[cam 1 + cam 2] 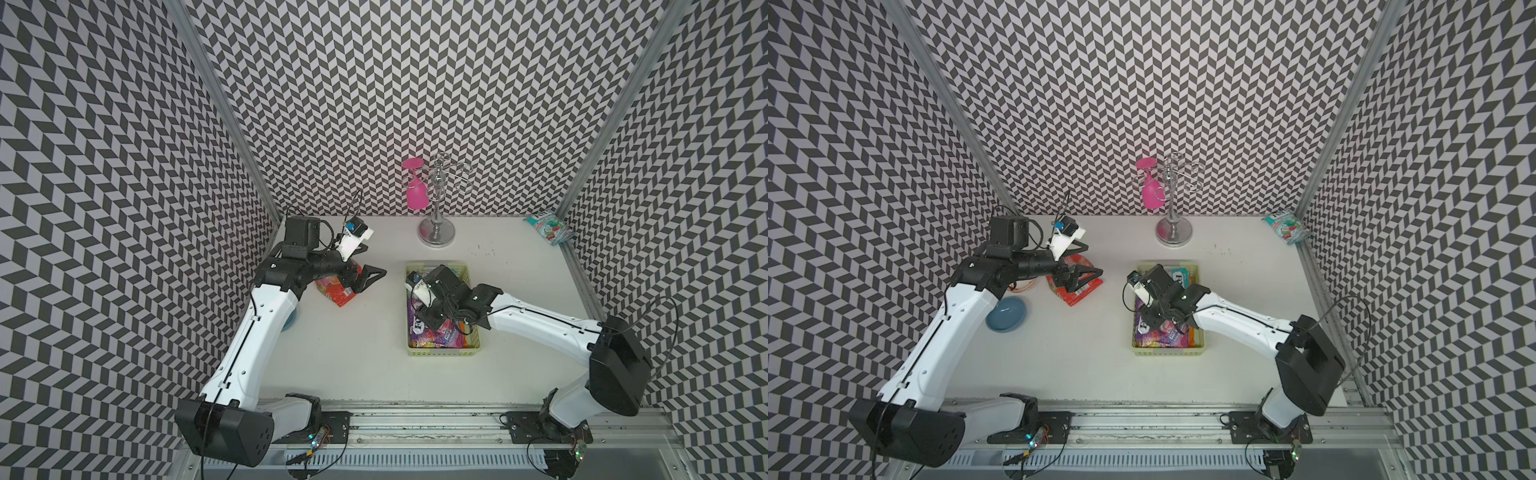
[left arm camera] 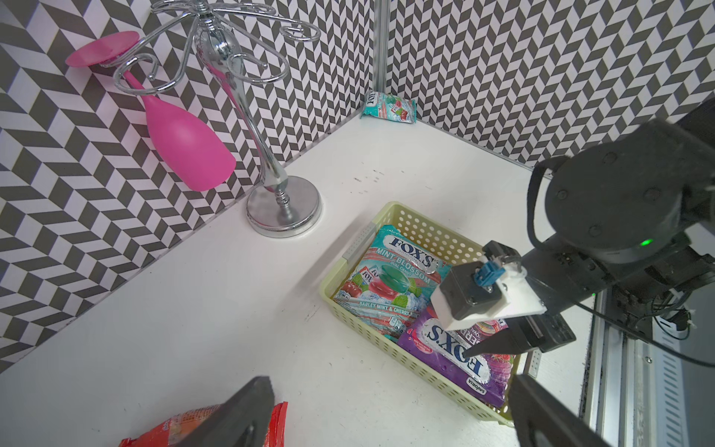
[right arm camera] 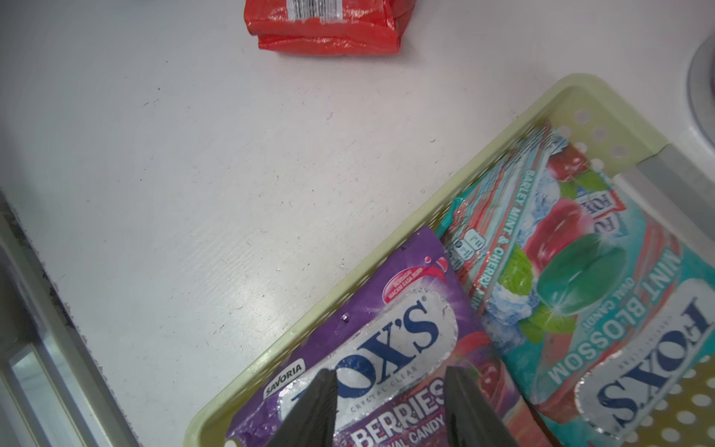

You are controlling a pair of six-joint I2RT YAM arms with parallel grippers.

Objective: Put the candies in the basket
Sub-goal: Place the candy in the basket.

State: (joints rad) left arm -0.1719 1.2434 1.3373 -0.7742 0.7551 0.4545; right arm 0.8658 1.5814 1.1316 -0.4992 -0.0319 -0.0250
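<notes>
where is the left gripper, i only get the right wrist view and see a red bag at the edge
Observer: The left gripper is wide open with one finger above that red bag. Nothing is between its jaws.
Operator: any other candy outside the basket
Observer: Yes, a teal bag lies in the far corner on the robot's right, against the wall.
Operator: anything standing in the way over there
Observer: A chrome glass stand stands behind the basket, with a pink glass hanging upside down from it.
</notes>
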